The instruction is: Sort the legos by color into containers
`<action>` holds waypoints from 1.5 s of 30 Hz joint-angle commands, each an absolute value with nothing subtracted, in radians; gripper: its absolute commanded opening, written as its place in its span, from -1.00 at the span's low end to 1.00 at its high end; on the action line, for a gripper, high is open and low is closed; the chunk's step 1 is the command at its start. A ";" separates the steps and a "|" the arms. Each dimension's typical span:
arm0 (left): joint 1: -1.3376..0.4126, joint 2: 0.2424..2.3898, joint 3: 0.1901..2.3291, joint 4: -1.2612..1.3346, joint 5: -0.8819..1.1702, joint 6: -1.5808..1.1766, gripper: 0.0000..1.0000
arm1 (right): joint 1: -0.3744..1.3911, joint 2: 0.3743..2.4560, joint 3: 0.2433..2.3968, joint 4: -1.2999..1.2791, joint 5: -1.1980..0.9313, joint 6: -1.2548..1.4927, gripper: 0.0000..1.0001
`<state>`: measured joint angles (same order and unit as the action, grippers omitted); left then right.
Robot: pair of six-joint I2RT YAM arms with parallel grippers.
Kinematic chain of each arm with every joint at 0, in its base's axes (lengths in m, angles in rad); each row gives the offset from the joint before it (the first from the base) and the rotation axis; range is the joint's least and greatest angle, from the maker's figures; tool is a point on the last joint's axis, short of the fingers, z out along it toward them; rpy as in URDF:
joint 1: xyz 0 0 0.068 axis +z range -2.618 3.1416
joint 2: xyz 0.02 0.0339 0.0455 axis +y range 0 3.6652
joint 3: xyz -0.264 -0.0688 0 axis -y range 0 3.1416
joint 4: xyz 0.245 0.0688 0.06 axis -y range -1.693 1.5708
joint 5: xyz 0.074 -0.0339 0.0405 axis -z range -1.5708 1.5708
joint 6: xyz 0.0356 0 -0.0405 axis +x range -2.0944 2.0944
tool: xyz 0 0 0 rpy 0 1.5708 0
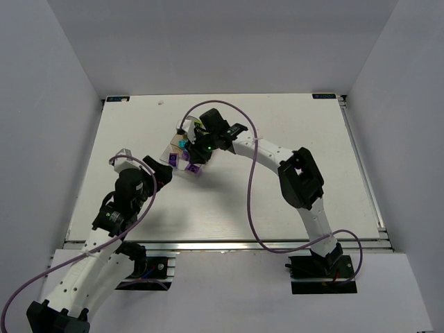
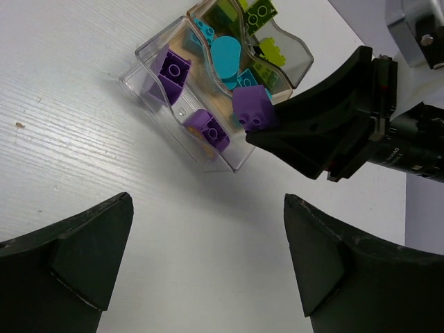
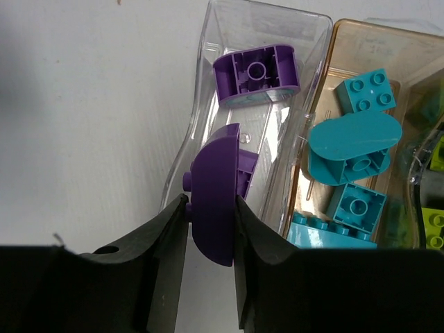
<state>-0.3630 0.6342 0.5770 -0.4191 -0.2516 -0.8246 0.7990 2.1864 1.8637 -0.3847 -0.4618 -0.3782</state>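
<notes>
In right tool [image 3: 211,202], purple lego [image 3: 212,229] at clear tray [image 3: 277,8]'s rim; overhead, indistinct

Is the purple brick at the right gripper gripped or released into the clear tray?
Gripped: jaws of the right gripper pinch the purple brick from both sides.

Taking in a white, grainy table [image 1: 291,125] lying flat below | seeing pale walls [image 1: 55,69] closing in on three sides | catching a metal rail [image 1: 208,245] running along the near edge | spotting a dark tag [image 1: 118,98] sitting at the far-left corner, a second tag [image 1: 325,95] marking the far-right | noticing a tiny brown speck [image 2: 19,125] resting on the tabletop
</notes>
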 commanded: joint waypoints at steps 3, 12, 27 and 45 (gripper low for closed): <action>-0.359 0.649 0.594 -0.428 -0.262 -0.824 0.96 | 0.813 2.194 1.907 -0.350 -0.423 -0.393 0.04; -0.359 0.650 0.594 -0.413 -0.252 -0.819 0.96 | 0.802 2.073 1.902 -0.347 -0.381 -0.422 0.79; -0.359 0.666 0.607 -0.331 -0.187 -0.773 0.96 | 0.479 1.536 1.393 -0.166 -0.394 -0.071 0.79; -0.359 0.765 0.670 -0.252 -0.094 -0.718 0.96 | 0.305 1.221 1.025 -0.224 -0.063 -0.103 0.79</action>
<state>-0.3630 0.7681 0.6243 -0.2726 -0.1192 -0.7372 0.3115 1.2545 1.0416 -0.2390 -0.1162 -0.1040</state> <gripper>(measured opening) 0.982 0.895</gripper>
